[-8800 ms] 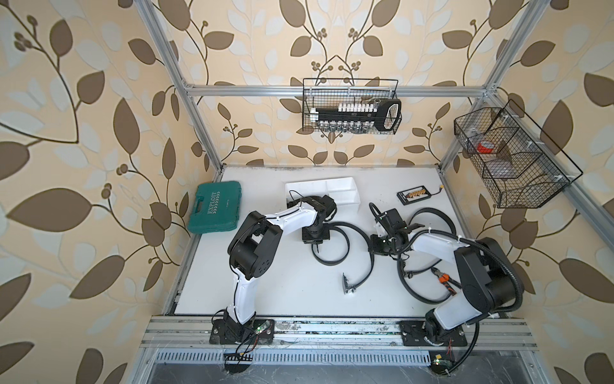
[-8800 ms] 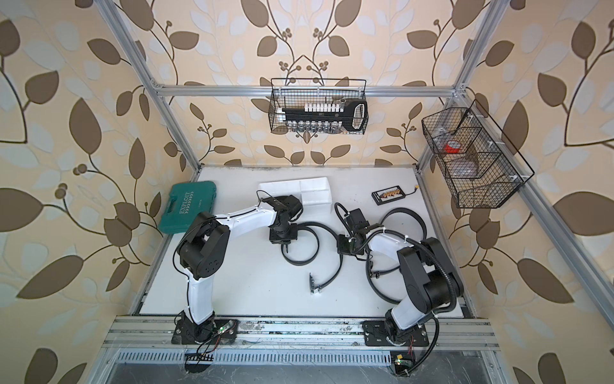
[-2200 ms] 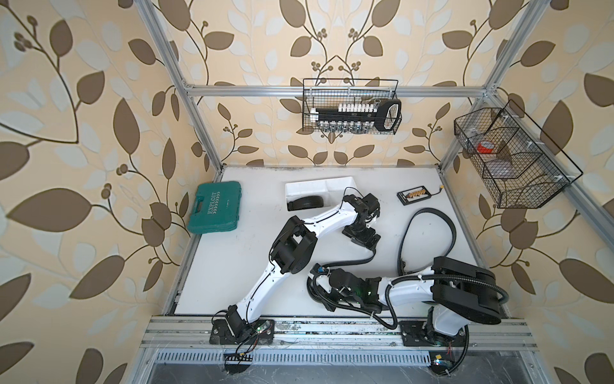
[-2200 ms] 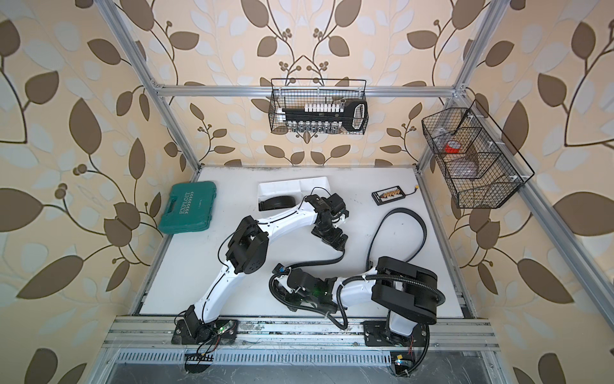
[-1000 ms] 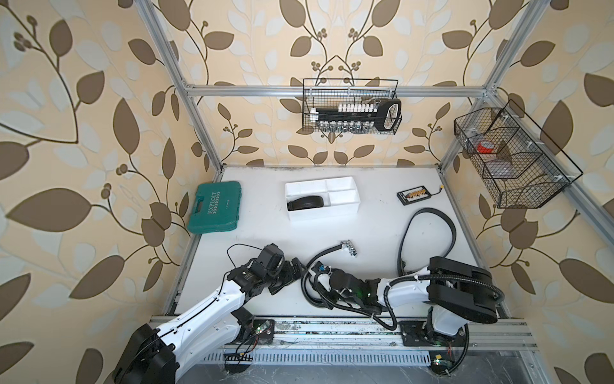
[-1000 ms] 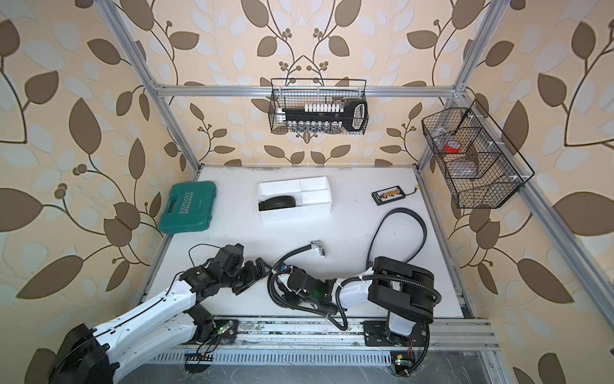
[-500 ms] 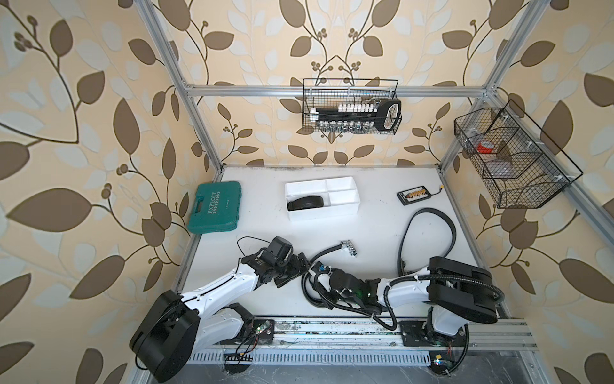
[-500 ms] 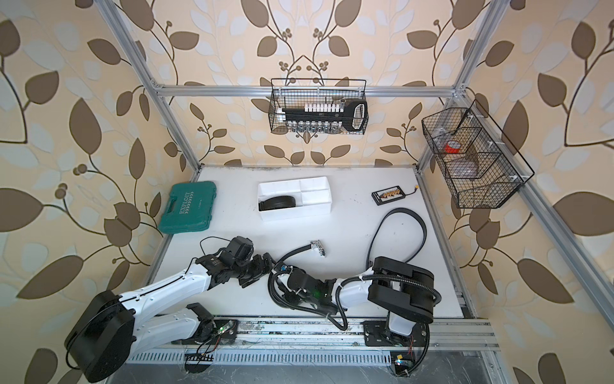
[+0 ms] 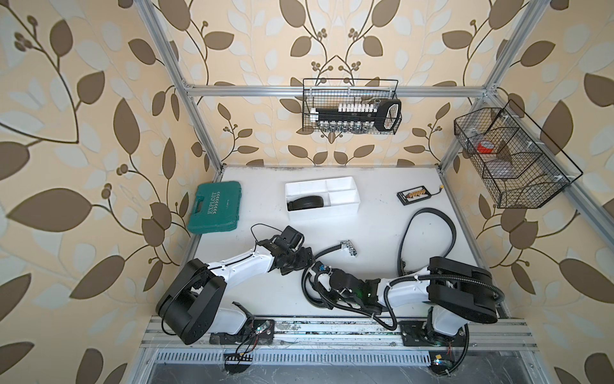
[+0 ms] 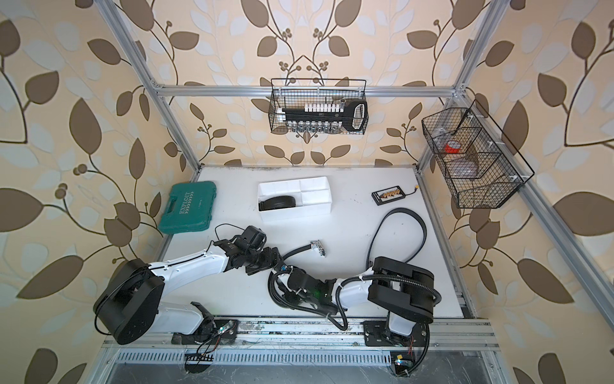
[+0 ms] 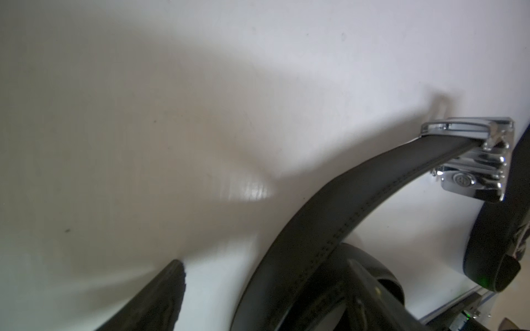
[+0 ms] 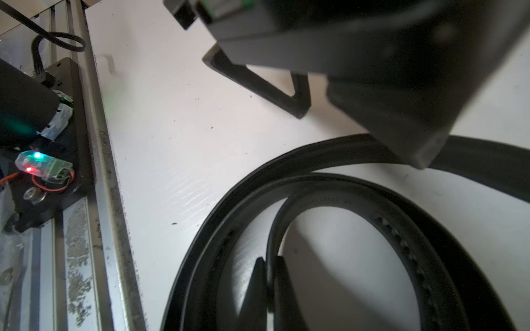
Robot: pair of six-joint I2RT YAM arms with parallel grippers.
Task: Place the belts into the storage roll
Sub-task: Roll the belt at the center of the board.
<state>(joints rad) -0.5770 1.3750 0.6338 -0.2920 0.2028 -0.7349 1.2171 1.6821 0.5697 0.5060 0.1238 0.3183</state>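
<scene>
The right gripper [image 12: 269, 259] is clamping its fingers tight on the inner winding of a half-coiled black belt with a chrome buckle [image 11: 329, 217]. This belt is standing on its edge on the white tabletop [image 9: 372, 232], near the front edge and the aluminium frame rail [image 12: 94, 143]. The left gripper [image 9: 305, 258] is hovering just beside it with its fingers spread apart, and in the left wrist view the strap is passing between them. One finger [image 11: 166, 286] is showing clearly there, while the other is showing in front of the dark coil, to the right of the strap. From the loop the strap's free end is running toward the back right, ending in the chrome buckle [image 9: 349, 248] on the tabletop. Part of the loop is lying hidden under the right arm in both top views. Bare tabletop is stretching from the grippers to the white rectangular plastic compartment tray [image 9: 325, 212] farther back. A tightly coiled black belt [image 9: 305, 202] is lying in the tray's near left compartment, its oval running along the tray's length. A loose black belt [image 9: 430, 210] is arching close to the right edge, its bend pointing at the back wall and its ends disappearing behind the right arm. A green plastic tool case [image 9: 214, 207] is sitting at the left edge, well apart from the tray.
</scene>
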